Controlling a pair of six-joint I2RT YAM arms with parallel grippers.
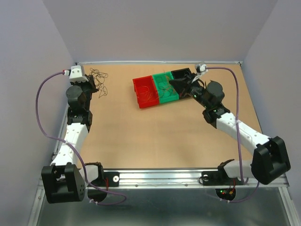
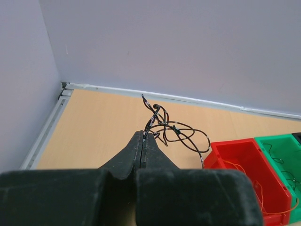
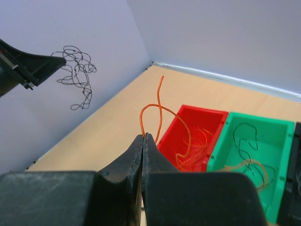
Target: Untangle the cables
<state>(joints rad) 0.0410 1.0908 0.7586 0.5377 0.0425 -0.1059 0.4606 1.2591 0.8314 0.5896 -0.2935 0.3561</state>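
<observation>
Top external: left arm is reaching into the far-left corner of the surface. Right arm is reaching over the bins at far centre. Three bins are sitting in a slanted row, each touching the next: red bin, green bin, black bin.

Left wrist: left jaws are pressing together, clamping the dark wire clump at the very tips. The clump is looping out ahead of the tips toward the back wall. It is well left of the red bin.

Right wrist: right jaws are also pressing together, pinching one orange wire. That wire is arcing up from the tips and trailing down toward the red bin, where more orange wires are lying. The green bin is holding thin dark wires plus one orange-brown strand. The black bin is only showing at the frame edge, so I can't tell its contents. The same view is catching the dark wire clump dangling in the air against the left wall.
</observation>
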